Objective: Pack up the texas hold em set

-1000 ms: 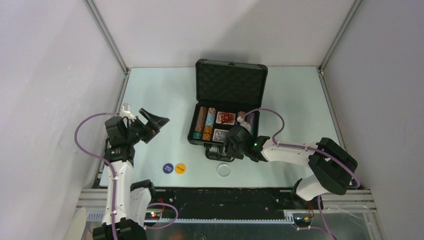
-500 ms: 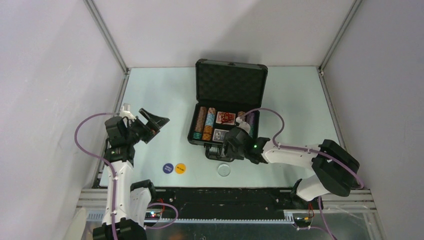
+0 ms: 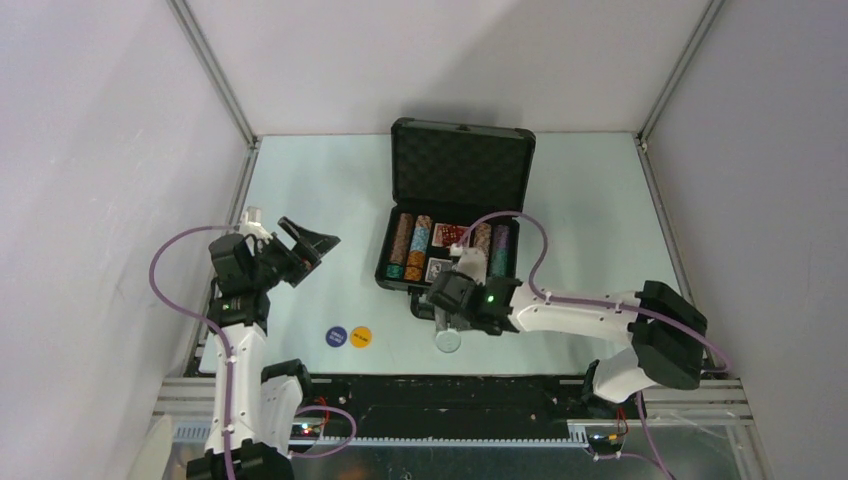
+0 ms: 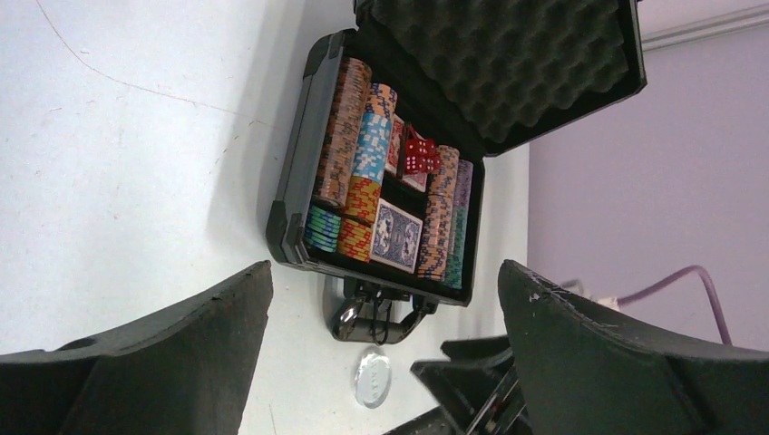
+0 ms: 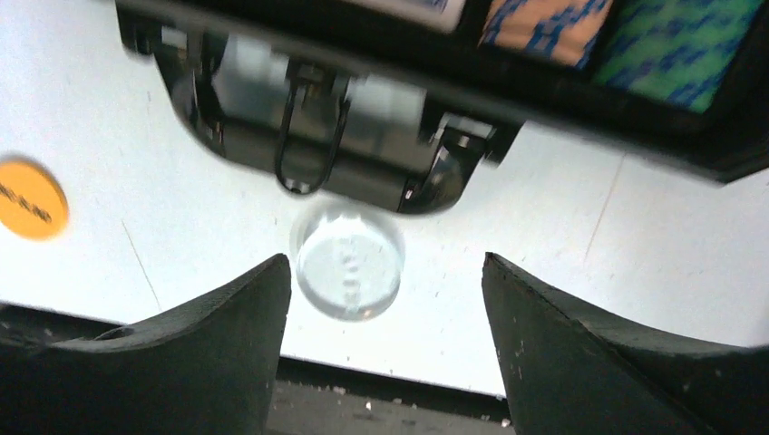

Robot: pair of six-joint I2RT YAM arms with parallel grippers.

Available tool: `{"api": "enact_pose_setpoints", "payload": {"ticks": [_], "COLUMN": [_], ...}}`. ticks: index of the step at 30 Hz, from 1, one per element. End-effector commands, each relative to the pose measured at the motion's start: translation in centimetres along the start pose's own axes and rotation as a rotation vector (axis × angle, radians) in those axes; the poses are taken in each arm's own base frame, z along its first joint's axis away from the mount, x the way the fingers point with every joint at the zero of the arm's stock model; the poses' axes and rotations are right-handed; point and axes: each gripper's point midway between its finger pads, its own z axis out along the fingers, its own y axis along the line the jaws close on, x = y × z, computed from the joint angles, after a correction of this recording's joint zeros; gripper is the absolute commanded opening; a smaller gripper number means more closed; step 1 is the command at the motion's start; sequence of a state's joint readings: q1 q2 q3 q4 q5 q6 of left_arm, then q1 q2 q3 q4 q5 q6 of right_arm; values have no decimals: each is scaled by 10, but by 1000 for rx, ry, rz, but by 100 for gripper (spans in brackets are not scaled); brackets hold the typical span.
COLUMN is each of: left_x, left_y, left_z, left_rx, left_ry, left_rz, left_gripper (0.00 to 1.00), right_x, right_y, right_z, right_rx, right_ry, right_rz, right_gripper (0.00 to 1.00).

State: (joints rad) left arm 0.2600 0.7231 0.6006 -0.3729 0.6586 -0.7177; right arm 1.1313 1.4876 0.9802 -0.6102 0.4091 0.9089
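The black case (image 3: 385, 272) lies open at mid-table with its foam lid (image 3: 462, 165) upright. Striped chips (image 3: 403, 245), a card deck (image 3: 438, 270) and red dice (image 3: 455, 235) sit inside it. A clear round button (image 3: 448, 340) lies flat in front of the case handle (image 5: 317, 145). My right gripper (image 3: 445, 320) hovers open just over it, and the button (image 5: 348, 260) shows near the left finger. Blue (image 3: 337, 336) and orange (image 3: 361, 336) buttons lie further left. My left gripper (image 3: 305, 243) is raised at the left, open and empty. Its view shows the case (image 4: 299, 181) between its fingers.
The table's near edge, a black rail (image 3: 450, 390), runs just in front of the clear button. Grey enclosure walls (image 3: 120, 150) close in the left, back and right sides. A lilac cable (image 3: 520, 225) from the right arm arches over the case's right side.
My right gripper has risen a little at the case's front, and its jaws have spread wider. The left arm has not moved.
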Motion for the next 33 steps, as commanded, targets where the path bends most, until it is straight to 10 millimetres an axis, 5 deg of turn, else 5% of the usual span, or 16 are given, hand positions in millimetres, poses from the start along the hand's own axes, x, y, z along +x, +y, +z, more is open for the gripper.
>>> {"api": "enact_pose_setpoints", "payload": {"ticks": [1, 8, 18, 28, 33], "left_x": [-2, 0, 0, -1, 0], "left_y": [-13, -13, -12, -10, -9], "left_z": [-3, -3, -2, -1, 0], "left_rx": [46, 48, 44, 38, 34], "left_ry": [-4, -1, 3, 3, 4], "left_rz": [20, 21, 21, 21, 19], "left_gripper": [98, 98, 98, 98, 98], "right_x": [33, 63, 71, 85, 87], "right_y": [15, 26, 35, 21, 14], "right_z": [-4, 15, 35, 52, 53], "right_rx": [19, 55, 43, 117, 161], "right_ry": [38, 107, 135, 188, 199], "right_rz": [-25, -3, -41, -104, -156], "right_gripper": [82, 86, 83, 67, 50]}}
